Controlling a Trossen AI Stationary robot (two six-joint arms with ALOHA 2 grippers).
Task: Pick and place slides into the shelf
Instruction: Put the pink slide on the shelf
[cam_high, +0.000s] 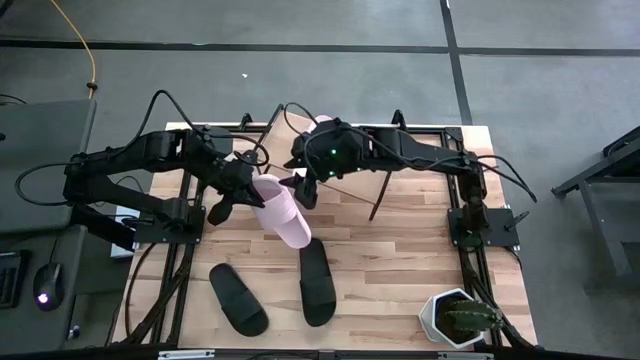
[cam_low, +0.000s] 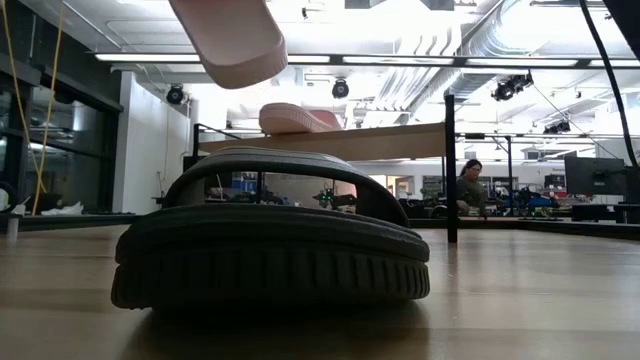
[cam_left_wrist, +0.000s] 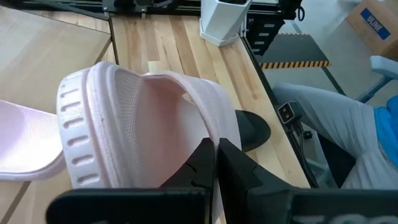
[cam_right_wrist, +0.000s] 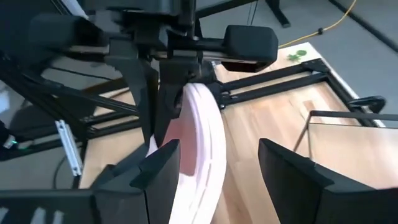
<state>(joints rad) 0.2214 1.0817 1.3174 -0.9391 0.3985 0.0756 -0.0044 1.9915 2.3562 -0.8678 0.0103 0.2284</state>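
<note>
Looking straight down from the high view, we see the left gripper (cam_high: 243, 190) clenched on the strap of a pink slide (cam_high: 281, 210), holding it off the tabletop (cam_high: 400, 270) near the middle. Our right gripper (cam_high: 308, 183) sits just at 3 o'clock of that grip, fingers spread wide and holding nothing. Two black slides (cam_high: 238, 299) (cam_high: 317, 281) lie on the wood at 6 o'clock of the lifted one. A potted plant (cam_high: 458, 319) stands toward 4 o'clock at the table corner.

From the low view, one black slide (cam_low: 270, 255) fills the foreground. The lifted pink slide (cam_low: 230, 38) hangs at 12 o'clock above it, and a second pink slide (cam_low: 298, 118) rests on the slanted shelf (cam_low: 400, 142) behind. A person (cam_low: 470, 185) sits far back in the room.

In the left wrist view, we see dark fingers (cam_left_wrist: 199, 165) pinched together on the pink strap (cam_left_wrist: 149, 118), with a black slide (cam_left_wrist: 252, 129) beyond.

In the right wrist view, our two fingers (cam_right_wrist: 165, 171) stand apart on either side of the pink slide's (cam_right_wrist: 202, 137) edge, not closed on it.
</note>
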